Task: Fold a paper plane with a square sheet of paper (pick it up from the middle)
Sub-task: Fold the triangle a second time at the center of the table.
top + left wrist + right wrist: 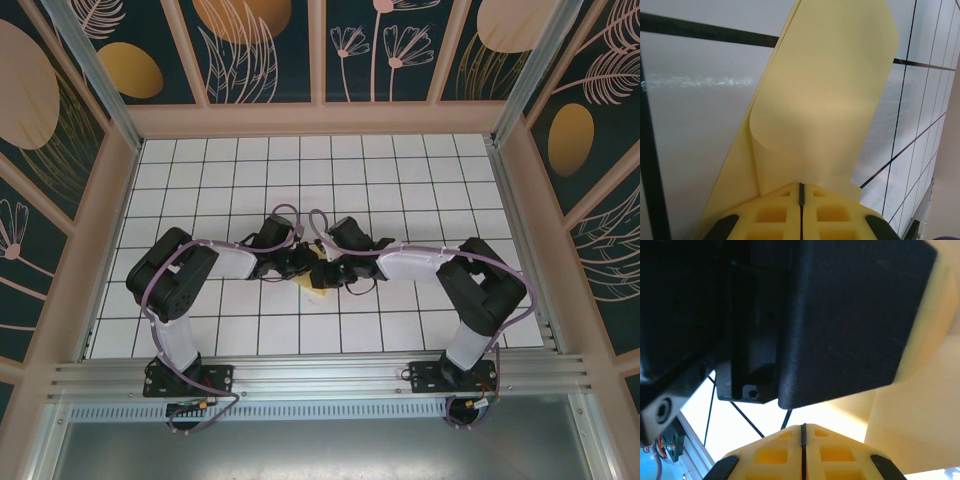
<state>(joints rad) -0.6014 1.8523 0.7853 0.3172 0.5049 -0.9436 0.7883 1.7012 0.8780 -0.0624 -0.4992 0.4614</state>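
From above, the white tiled surface [200,330] is closed in by patterned walls [60,170] on its left, right and far edges and by a metal rail [320,378] along its near edge. Two arms stand at that rail: the left arm [180,275] and the right arm [485,285]. They reach inward and meet at the middle of the surface, crowding it there. The tiles towards the far edge and all four corners lie open. One sheet of paper [320,277] shows as a small pale-yellow patch between the two wrists, near the centre.

In the left wrist view, the two left fingers [772,215] are pressed together, with a thin dark seam between them. They pinch the sheet of paper [830,90] at its lower end. The sheet rises from the tips as a plain, unmarked pale-yellow layer. One layer curls over in a soft rounded bend, and a second flat layer lies behind it with a straight left edge. Open surface [690,125] with dark grid lines lies on both sides.

In the right wrist view, the two right fingers [835,455] are also pressed together. I cannot tell whether paper sits between them. A black housing [840,315] hangs just ahead of the tips. The sheet of paper [910,425] spreads behind and to the right. A strip of surface [740,435] shows at the lower left.
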